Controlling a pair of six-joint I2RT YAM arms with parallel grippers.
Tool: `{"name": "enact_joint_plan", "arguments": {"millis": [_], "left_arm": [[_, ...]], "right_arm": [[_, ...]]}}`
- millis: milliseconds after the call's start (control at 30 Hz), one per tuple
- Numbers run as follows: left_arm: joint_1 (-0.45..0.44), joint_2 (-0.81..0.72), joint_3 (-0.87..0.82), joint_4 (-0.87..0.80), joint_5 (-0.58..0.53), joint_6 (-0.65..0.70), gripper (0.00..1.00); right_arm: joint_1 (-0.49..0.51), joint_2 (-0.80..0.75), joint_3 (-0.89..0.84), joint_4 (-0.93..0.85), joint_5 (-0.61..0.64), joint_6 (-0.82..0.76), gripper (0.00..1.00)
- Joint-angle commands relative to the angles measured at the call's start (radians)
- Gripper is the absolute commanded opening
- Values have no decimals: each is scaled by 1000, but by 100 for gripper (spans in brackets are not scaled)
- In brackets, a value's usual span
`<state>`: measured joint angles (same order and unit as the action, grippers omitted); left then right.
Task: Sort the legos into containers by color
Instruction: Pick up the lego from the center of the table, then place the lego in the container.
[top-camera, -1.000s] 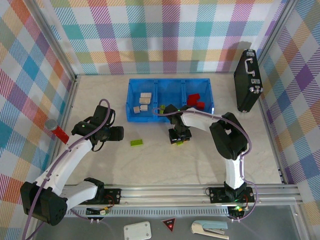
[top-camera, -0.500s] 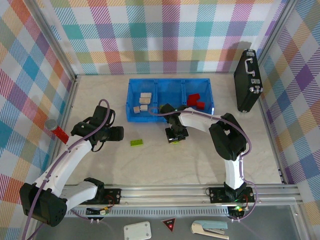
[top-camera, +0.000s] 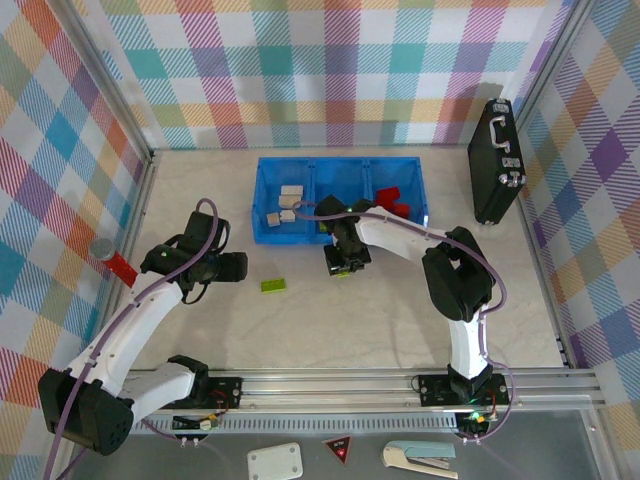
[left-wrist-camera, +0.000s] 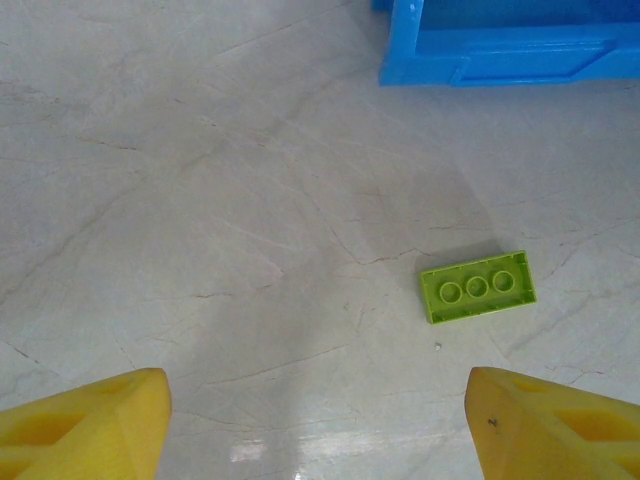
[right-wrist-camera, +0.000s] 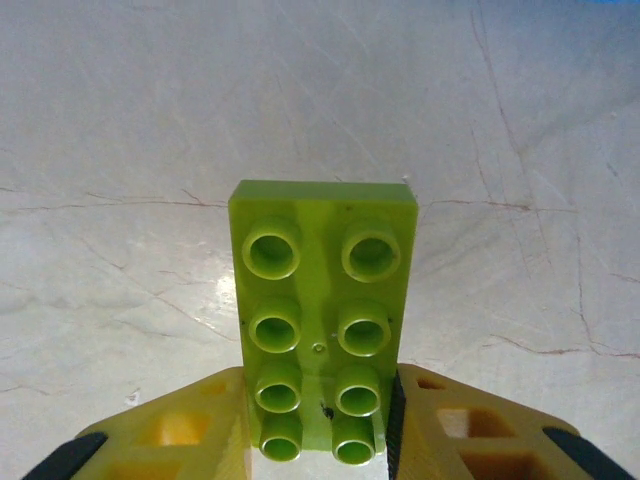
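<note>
My right arm reaches forward and left. The right gripper (top-camera: 340, 268) is just short of the blue tray (top-camera: 300, 238), its fingers pinched narrow on a lime brick (right-wrist-camera: 320, 300), studs up. My left arm is bent over the left side. The left gripper (left-wrist-camera: 315, 410) hangs wide and empty above the pale marbled table (top-camera: 300, 340). A second lime brick (left-wrist-camera: 477, 286) lies flat to the right of it. Cream bricks (top-camera: 288, 200) sit in the left compartment, red bricks (top-camera: 395, 203) in the right. Plaid walls (top-camera: 330, 70) enclose the table.
</note>
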<state>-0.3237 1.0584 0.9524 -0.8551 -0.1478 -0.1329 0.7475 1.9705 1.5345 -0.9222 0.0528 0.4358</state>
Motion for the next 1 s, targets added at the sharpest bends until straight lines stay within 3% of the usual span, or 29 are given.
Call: {"name": "enact_joint_plan", "arguments": {"millis": [0,533,967], "left_arm": [[8,-16,-10,14,10,18,77],[9,-11,-10,16,7,20,77],[12,0,-10,18,12,21,77]], "right_arm": [[7,-40,63,-55,-11,-1,35],[-60,81,346,-154,32,-68,35],[-166,338,719,-200,25,-99,35]]}}
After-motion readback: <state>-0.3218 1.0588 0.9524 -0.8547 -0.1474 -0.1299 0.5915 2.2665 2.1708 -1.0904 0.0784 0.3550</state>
